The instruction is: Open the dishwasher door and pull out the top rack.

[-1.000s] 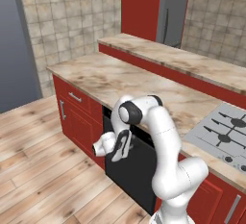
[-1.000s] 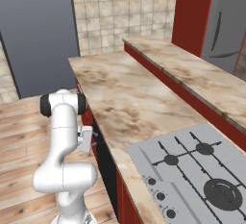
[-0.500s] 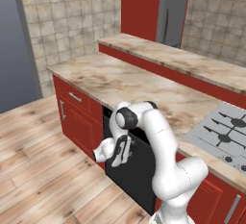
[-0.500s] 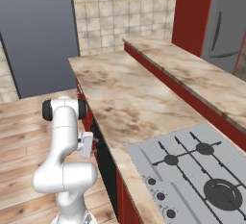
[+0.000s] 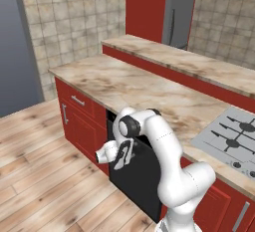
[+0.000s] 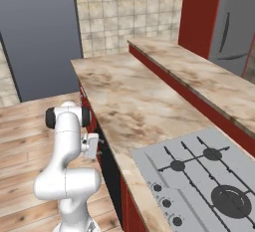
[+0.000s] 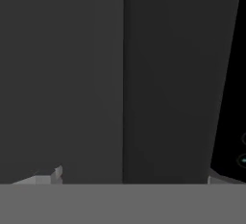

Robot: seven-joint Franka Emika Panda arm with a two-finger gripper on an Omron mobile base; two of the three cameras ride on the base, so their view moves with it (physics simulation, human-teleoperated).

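The dishwasher door (image 5: 141,182) is a matte black panel under the marble counter, standing upright between red cabinets. My gripper (image 5: 122,155) is pressed close to the door's upper left part, the white hand (image 5: 106,151) reaching in from the floor side. From the right base view the gripper (image 6: 101,144) sits just under the counter lip against the door's top edge (image 6: 110,169). In the hand view the dark door (image 7: 62,83) is very near, with the control strip (image 7: 238,122) at the right. Two small fingertips (image 7: 57,172) show far apart, with nothing between them. The top rack is hidden.
Red cabinet drawers with silver handles (image 5: 77,101) stand left of the door. A marble counter (image 5: 124,84) overhangs it, with a stovetop (image 5: 234,134) to the right. Wooden floor (image 5: 45,176) lies open in front.
The arm's elbow has sunk a little and the hand has settled closer to the door. The door has not moved.
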